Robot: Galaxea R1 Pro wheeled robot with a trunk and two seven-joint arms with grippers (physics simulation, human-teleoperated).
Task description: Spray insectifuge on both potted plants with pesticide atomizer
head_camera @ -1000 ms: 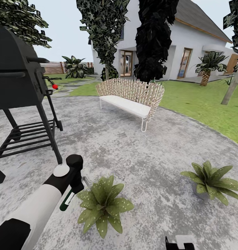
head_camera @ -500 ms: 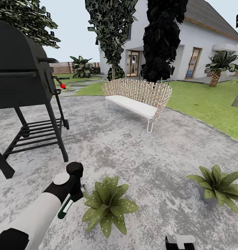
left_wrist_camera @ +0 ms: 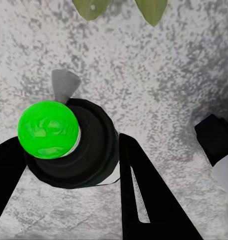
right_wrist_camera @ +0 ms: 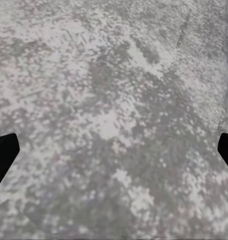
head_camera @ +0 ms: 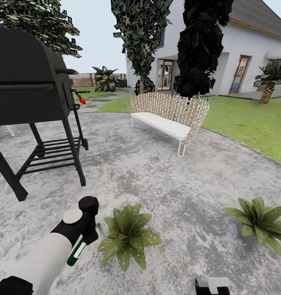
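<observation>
Left wrist: left hand (left_wrist_camera: 64, 170) grips pesticide atomizer (left_wrist_camera: 69, 142).

Grill (head_camera: 29, 82) left on patio (head_camera: 165, 176), bench (head_camera: 169, 116) behind, two potted plants (head_camera: 128, 235) (head_camera: 261, 223) in front.

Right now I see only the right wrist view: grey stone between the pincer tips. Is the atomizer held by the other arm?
Observer: Yes. In the left wrist view, the left pincer is shut on the pesticide atomizer.
Operator: Where is the nearest plant?
Observer: In the head view, one potted plant stands just right of the atomizer, on the stone patio.
Operator: And the other one?
Observer: The second potted plant stands farther right on the same patio.
</observation>
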